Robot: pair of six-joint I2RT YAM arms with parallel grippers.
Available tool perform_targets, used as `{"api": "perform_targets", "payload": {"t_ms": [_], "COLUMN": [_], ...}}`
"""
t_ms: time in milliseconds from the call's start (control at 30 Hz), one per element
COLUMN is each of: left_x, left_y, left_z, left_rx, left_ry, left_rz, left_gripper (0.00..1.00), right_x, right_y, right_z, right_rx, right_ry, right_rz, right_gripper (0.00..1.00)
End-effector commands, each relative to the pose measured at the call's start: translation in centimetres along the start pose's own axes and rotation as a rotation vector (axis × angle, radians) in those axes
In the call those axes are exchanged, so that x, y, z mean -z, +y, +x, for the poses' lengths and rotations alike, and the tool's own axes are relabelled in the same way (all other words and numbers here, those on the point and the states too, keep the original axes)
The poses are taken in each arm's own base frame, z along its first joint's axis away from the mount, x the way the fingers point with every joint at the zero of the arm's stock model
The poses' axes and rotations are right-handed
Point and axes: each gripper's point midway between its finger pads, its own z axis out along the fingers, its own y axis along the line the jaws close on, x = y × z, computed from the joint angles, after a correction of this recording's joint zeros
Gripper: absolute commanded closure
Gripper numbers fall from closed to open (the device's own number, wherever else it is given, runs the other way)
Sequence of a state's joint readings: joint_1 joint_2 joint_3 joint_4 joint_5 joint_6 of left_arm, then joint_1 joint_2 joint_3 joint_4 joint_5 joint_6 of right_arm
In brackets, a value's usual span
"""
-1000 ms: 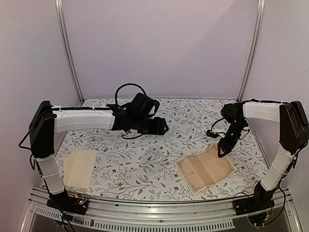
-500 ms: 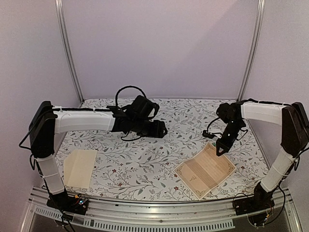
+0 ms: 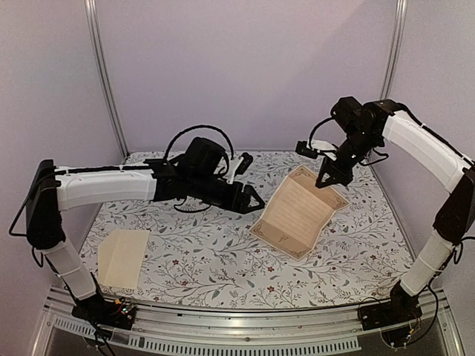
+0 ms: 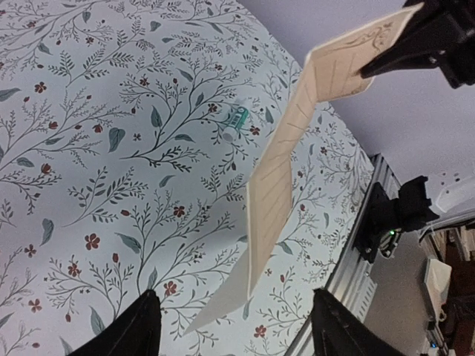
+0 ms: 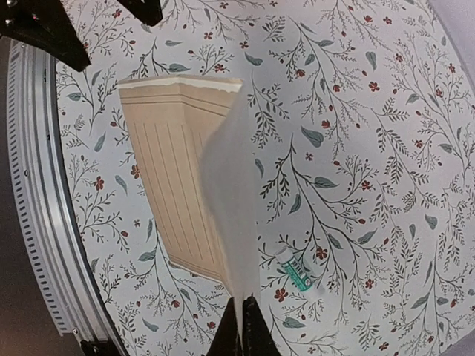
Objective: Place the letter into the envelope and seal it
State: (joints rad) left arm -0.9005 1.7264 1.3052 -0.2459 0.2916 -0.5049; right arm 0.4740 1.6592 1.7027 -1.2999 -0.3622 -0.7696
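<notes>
Right hand (image 3: pixel 329 178): closed on the far upper edge of the letter (image 3: pixel 300 211), raised above the bench (image 3: pixel 200 259) on the far right side.
Letter: hangs from that hand, sloping down toward the near left, bent along its fold creases, with the lined side facing up in the top view. Whether its lowest edge touches the bench I cannot tell.
Left hand (image 3: pixel 249 179): jaws stand wide and hold nothing; it points at the letter's left side, near it but apart.
Envelope (image 3: pixel 123 256): lies flat on the near left corner of the bench, well apart from the letter and from both hands.
Small white and green tube (image 4: pixel 234 123): lies on its side on the floral cloth, beyond the hanging letter in the left wrist view.
</notes>
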Motion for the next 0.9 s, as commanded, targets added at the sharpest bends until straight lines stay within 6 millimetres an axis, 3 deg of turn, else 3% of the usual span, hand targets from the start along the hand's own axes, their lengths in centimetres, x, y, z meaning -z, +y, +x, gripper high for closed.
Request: {"api": "perform_targets", "payload": {"t_ms": [0, 333, 533, 667, 867], "left_x": [2.7, 0.6, 1.0, 1.6, 1.3], "left_y": [-3.0, -1.5, 2.0, 0.5, -1.2], "left_z": [-0.7, -0.6, -1.0, -1.3, -0.7], "left_rx": [-0.079, -0.081, -0.099, -0.135, -0.151], "left_ry": [-0.09, -0.013, 0.007, -0.016, 0.007], "left_rz": [0.113, 0.037, -0.105, -0.01, 0.11], "left_gripper": [0.3, 0.34, 0.35, 0.38, 0.57], "right_x": [-0.1, -0.3, 1.0, 1.3, 1.4], "right_y": [0.1, 2.1, 2.4, 2.4, 2.0], "right_z": [-1.4, -4.0, -5.3, -5.8, -6.0], "right_rx": [0.076, 0.206, 0.222, 0.218, 0.214], "right_ry": [0.008, 0.0, -0.046, -0.061, -0.065], "right_rz": [-0.025, -0.005, 0.01, 0.02, 0.04], "right_gripper": [1.0, 1.0, 1.0, 1.0, 1.0]}}
